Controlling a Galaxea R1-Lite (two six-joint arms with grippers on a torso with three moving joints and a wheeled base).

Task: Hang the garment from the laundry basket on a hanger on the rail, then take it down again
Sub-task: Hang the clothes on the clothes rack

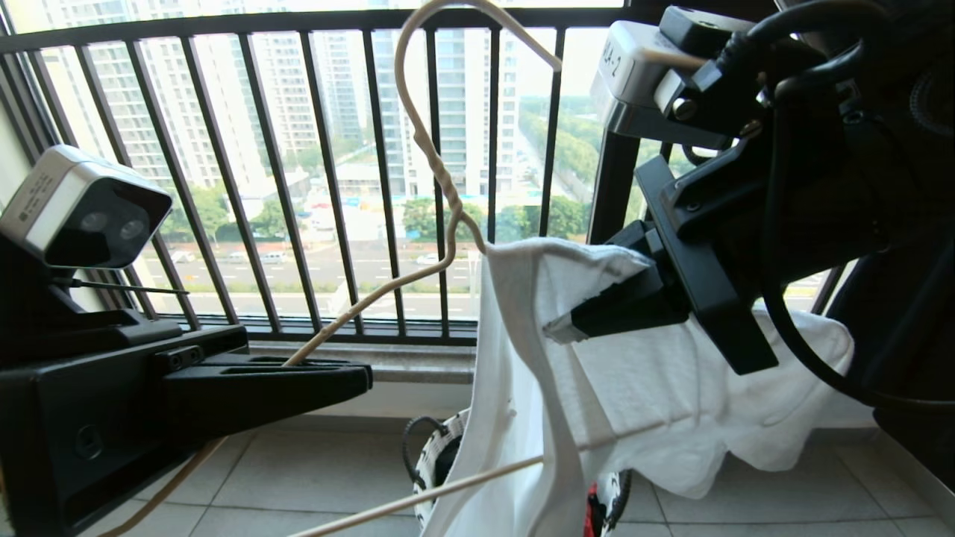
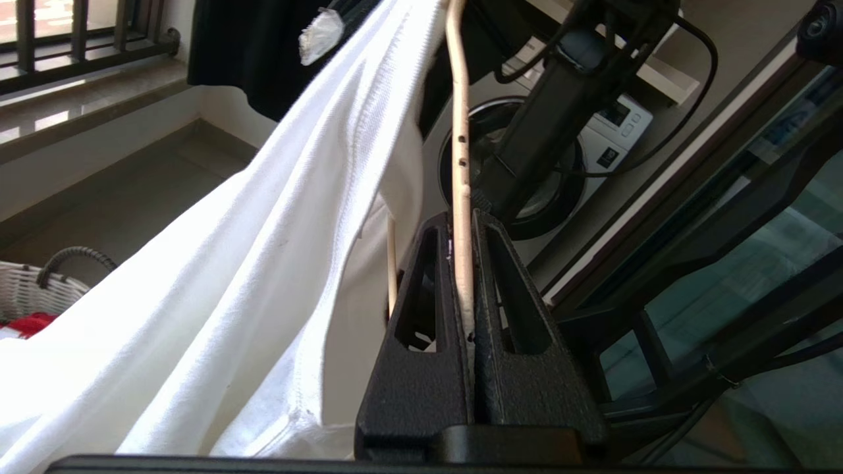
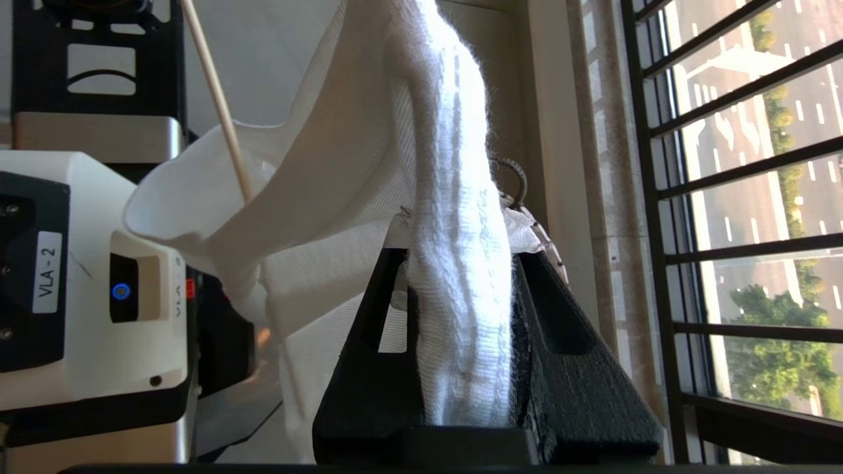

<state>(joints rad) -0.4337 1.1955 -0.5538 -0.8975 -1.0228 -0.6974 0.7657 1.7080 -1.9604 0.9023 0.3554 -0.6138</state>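
Observation:
The cream-white wire hanger [image 1: 429, 149] is held up before the window, its hook at the top. My left gripper [image 1: 369, 380] is shut on its left sloping arm; the wire [image 2: 459, 131] runs between the closed fingers in the left wrist view. The white garment [image 1: 671, 403] drapes over the hanger's right side and hangs down. My right gripper [image 1: 556, 328] is shut on a bunched fold of the garment [image 3: 454, 197] near the collar. The laundry basket [image 1: 425, 462] stands on the floor below, mostly hidden by the cloth. The rail is out of view.
A dark barred window railing [image 1: 298, 186] and a stone sill [image 1: 358, 358] stand just behind the hanger. A washing machine [image 2: 612, 118] and a black garment [image 2: 250, 52] show in the left wrist view. Something red [image 2: 29, 324] lies in the basket [image 2: 39, 289].

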